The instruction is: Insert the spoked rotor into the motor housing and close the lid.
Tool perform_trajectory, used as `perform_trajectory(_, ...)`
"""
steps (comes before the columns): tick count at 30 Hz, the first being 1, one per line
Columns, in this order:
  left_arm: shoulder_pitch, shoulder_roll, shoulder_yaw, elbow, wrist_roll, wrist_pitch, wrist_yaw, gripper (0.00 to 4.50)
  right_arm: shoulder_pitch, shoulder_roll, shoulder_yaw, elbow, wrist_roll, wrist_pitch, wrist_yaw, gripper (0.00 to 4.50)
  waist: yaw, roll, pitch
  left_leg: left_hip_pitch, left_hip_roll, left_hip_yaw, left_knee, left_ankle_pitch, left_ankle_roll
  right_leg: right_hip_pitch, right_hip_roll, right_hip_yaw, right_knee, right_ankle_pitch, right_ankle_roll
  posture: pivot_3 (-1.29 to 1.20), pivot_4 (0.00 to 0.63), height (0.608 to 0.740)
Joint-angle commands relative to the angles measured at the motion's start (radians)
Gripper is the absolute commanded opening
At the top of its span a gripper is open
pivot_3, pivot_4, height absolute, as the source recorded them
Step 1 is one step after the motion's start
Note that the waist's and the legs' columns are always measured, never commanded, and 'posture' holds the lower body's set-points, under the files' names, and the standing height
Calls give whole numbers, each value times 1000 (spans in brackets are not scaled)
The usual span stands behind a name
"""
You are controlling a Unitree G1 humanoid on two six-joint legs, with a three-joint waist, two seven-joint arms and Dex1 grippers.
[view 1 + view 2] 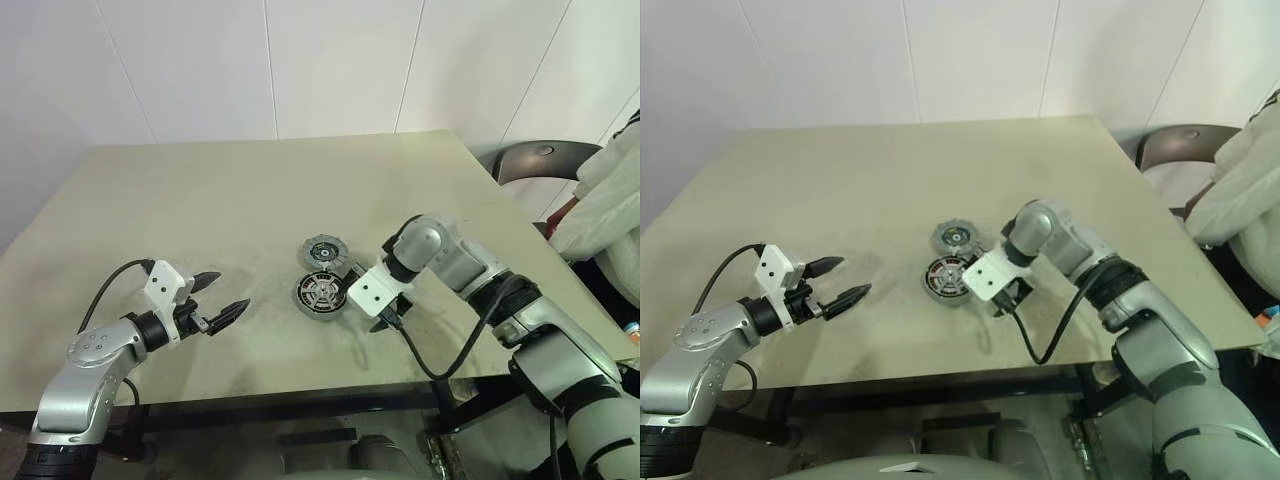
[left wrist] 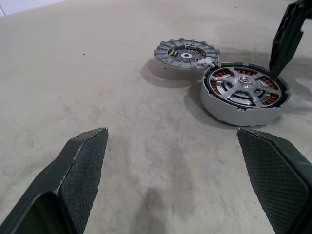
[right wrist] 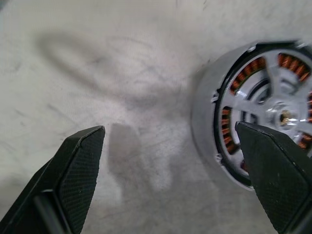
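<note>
Right gripper: fingers spread wide, nothing between them, pointing steeply down at the table. One fingertip hangs at the rim of the motor housing; whether it touches the rim cannot be told from these views.

Left gripper: fingers also spread wide and empty, held low over the table and aimed across it toward the parts, well apart from them.

Motor housing: upright near the middle of the table, toward its near edge. The spoked rotor sits inside it, silver spokes and hub facing up, copper windings showing between the spokes.

Lid: is held up off the table just beyond the housing, edges apparently touching, inner face up. Housing not yet covered.

A person's sleeve shows past the table's right edge.
</note>
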Motion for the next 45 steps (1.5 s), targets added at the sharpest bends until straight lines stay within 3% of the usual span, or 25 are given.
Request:
perform_trajectory(1,-7,1,13,-29,-9,-16,3,4500,-46,22,-8,37,-29,-31,-20,4493,0,0,0,0,0,0,0,0,0,0,0,0,0,0,0,0,0,740)
perform_trajectory(6,-5,-1,12,-35,-9,-15,7,4500,-54,39,-3,79,-62,-43,-26,4493,-1,0,0,4,0,0,0,0,0,3,0,1,1,0,0,0,0,740)
perform_trajectory(9,-8,-1,14,-34,-14,-2,12,4500,-57,45,-1,85,-71,-23,-12,3928,-2,0,0,8,0,0,-1,0,0,7,0,1,1,0,0,0,0,740)
perform_trajectory(20,-13,-3,13,-30,-10,1,28,4500,-42,84,-20,27,-65,88,-17,96,1,0,0,8,0,0,-1,0,0,8,0,0,0,0,0,0,0,740)
perform_trajectory(26,-20,0,17,-18,-6,-8,25,4500,-4,87,-37,-118,-118,263,-87,13,-5,0,0,8,0,0,-1,0,0,7,1,1,1,0,0,0,0,740)
perform_trajectory(30,-20,0,18,-16,-4,-10,25,4500,16,111,-51,-263,-81,603,14,13,-3,0,0,8,0,0,0,0,0,6,1,1,4,0,-1,0,0,740)
perform_trajectory(36,-18,-7,8,-23,1,-12,33,4500,-1,200,-69,-360,-85,1121,-42,13,0,0,0,6,0,0,0,0,0,2,1,1,6,0,-1,0,0,740)
perform_trajectory(45,-22,-11,2,-19,9,-12,43,4500,-55,270,-71,-297,-24,1381,-200,13,-1,0,0,6,-1,1,0,0,-1,1,1,1,7,0,-1,0,0,740)
